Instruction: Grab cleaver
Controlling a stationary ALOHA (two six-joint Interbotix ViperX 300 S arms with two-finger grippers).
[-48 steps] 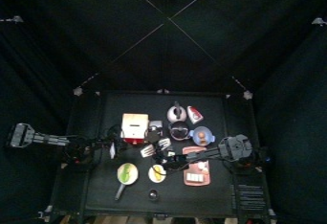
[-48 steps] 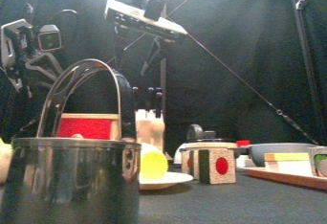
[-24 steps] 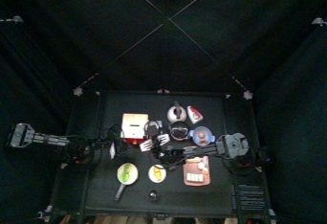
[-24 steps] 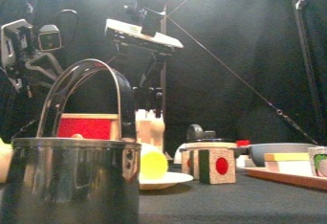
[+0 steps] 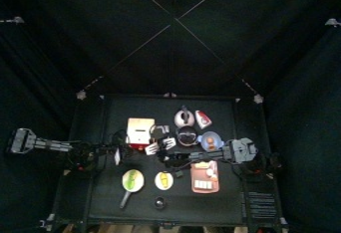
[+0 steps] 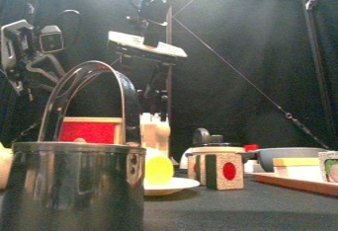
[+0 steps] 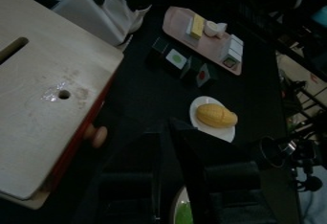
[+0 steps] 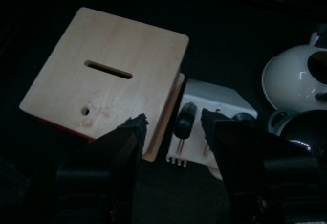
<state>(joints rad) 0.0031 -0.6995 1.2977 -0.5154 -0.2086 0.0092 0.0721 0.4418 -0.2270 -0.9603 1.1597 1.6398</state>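
Wooden knife block (image 8: 109, 79) stands touching the cleaver (image 8: 186, 123), whose dark handle shows near the desk's middle. The right gripper (image 8: 182, 129) hangs above it, fingers spread wide. A descent off-centre could jam one finger onto the block.

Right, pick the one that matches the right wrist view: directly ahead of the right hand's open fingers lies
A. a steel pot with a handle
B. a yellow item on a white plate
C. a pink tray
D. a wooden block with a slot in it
D: between and beyond the right hand, whose jaws stand wide apart, sits the pale wooden block with a narrow slot cut in its top face.
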